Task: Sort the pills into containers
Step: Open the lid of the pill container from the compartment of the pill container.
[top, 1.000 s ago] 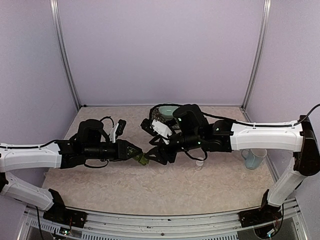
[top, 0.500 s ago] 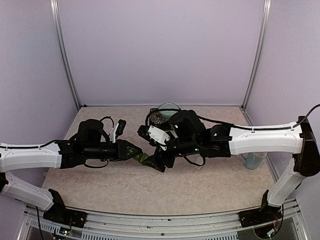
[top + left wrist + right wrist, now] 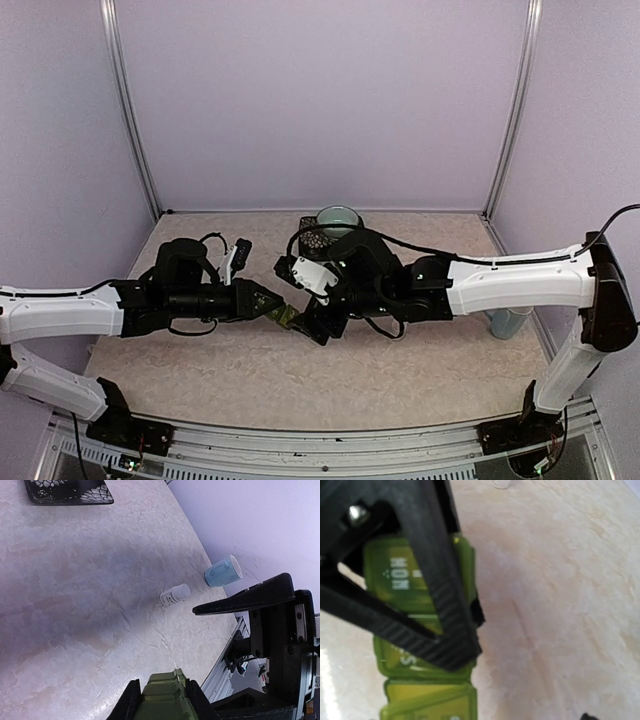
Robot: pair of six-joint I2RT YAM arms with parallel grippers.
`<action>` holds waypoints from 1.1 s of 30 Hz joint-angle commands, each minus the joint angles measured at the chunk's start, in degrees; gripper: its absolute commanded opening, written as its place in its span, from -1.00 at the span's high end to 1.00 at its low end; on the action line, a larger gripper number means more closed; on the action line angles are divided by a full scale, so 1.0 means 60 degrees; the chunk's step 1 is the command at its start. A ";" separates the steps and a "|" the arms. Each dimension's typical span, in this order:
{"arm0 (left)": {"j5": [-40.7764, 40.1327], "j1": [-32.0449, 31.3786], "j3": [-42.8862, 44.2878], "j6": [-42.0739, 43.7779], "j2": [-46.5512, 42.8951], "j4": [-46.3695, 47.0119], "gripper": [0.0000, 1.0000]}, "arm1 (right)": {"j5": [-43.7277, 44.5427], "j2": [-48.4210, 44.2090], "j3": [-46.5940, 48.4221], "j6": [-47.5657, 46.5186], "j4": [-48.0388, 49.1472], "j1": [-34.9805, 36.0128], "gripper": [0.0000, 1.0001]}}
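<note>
Early stage, by my reading: left gripper (image 3: 272, 308) clamped tight on the green container strip (image 3: 402, 575), well apart from the pill bottle (image 3: 175, 595); right gripper (image 3: 310, 322) spread wide beside that strip, holding nothing; no pills visibly sorted.

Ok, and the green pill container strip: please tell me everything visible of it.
The containers are a strip of joined square compartments in translucent green plastic, one lid marked MON. The left gripper clamps one end and holds the strip over the table. The right gripper stands open at the other end; whether it touches is unclear.
</note>
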 commanded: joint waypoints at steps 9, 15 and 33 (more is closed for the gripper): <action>0.0185 -0.0002 0.0027 0.0052 0.0096 0.0289 0.65 | 0.1783 -0.0479 -0.0082 -0.0206 0.0185 0.0039 -0.71; 0.0258 -0.0006 0.0068 0.0052 0.0118 0.0304 0.65 | 0.2004 -0.0462 -0.0109 -0.0233 0.0166 -0.0004 -0.71; 0.0649 -0.0009 0.0073 0.0031 0.0158 0.0625 0.65 | 0.2091 -0.0503 -0.0401 -0.0281 0.0459 -0.0607 -0.71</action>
